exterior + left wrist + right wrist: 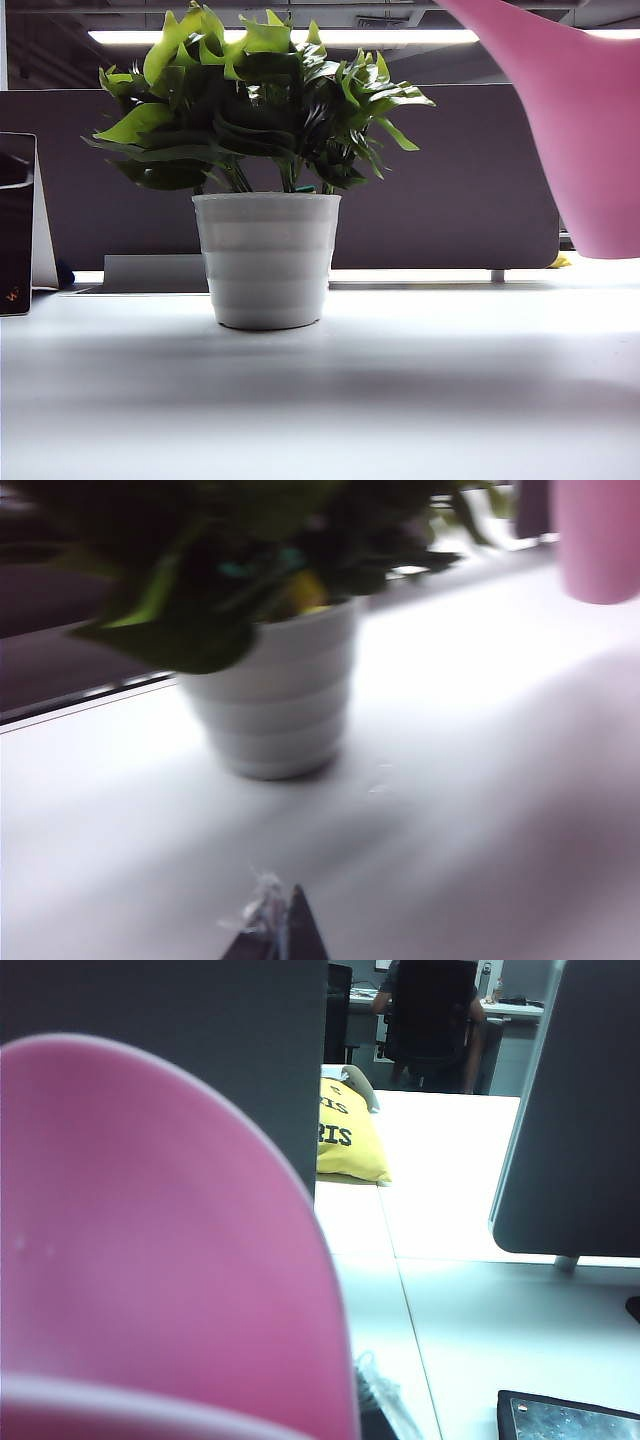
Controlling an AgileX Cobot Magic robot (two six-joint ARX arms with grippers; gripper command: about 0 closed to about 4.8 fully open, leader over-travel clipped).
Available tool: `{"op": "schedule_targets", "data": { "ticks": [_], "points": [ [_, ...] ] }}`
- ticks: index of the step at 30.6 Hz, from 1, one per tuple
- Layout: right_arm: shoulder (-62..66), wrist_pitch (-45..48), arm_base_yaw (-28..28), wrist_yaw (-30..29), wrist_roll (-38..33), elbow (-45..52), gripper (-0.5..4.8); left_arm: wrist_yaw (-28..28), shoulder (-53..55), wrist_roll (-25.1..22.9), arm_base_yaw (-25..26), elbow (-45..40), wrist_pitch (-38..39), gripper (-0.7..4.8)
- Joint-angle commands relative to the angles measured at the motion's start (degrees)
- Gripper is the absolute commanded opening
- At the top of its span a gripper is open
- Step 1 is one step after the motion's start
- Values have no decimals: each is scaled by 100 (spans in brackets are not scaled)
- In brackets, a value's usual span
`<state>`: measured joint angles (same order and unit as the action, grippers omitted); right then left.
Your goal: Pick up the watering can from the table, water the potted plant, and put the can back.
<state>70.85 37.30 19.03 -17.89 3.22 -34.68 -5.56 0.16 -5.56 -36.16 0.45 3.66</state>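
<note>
Foliage of the potted plant spreads in bright and dark green pointed leaves above its white ribbed pot, which stands on the white desk toward the far edge. The pink watering can hangs in the air off to the right of the plant, its base clear of the desk and its body well apart from the leaves. In the right wrist view the can's curved pink wall fills much of the left half of the picture close to the camera; the right gripper itself is hidden, so whether it is clamped on the can cannot be told. The left gripper sits low over the desk in front of the pot, its dark tips drawn together to a point, holding nothing. Beyond the desk lies a yellow bag.
</note>
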Motion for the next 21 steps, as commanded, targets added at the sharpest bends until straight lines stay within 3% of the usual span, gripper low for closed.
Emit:
{"op": "schedule_targets", "data": {
  "ticks": [1,9,21],
  "points": [
    [-249,205,-195,310,7,-74,-6,81,7,0,627,4,-70,-5],
    [-485,-669,-636,706,481,-621,-6,20,7,0,2072,4,-70,-5],
    [-507,-2011,-1071,1244,1478,-1947,-6,-20,7,0,2159,4,-70,-5]
  ]
}}
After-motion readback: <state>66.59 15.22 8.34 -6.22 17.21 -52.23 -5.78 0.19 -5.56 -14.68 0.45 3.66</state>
